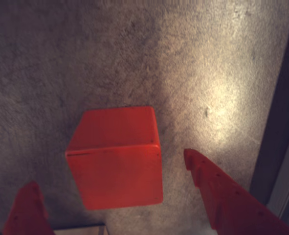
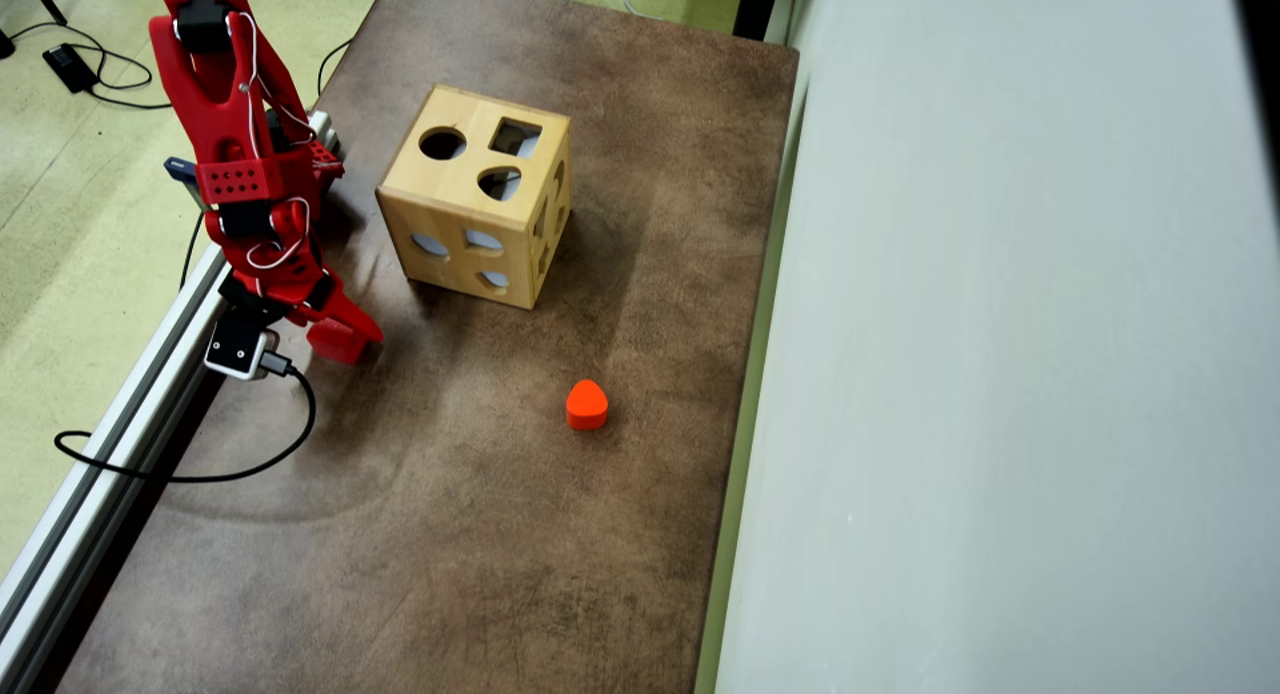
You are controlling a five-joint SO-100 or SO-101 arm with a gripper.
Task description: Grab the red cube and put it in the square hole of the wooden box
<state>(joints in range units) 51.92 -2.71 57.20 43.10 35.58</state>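
Observation:
The red cube (image 1: 116,156) sits on the brown table, seen close up in the wrist view. My gripper (image 1: 110,170) is open, and its two red fingers stand either side of the cube with a gap on each side. In the overhead view the gripper (image 2: 337,336) is low over the table's left edge, and it mostly covers the cube. The wooden box (image 2: 475,214) stands to the right of the arm and farther back. Its square hole (image 2: 515,137) is on the top face, beside a round hole and a rounded one.
An orange-red rounded block (image 2: 587,404) lies in the middle of the table (image 2: 480,534). An aluminium rail (image 2: 120,414) and a black cable (image 2: 200,472) run along the left edge. A pale wall (image 2: 1000,374) borders the right side.

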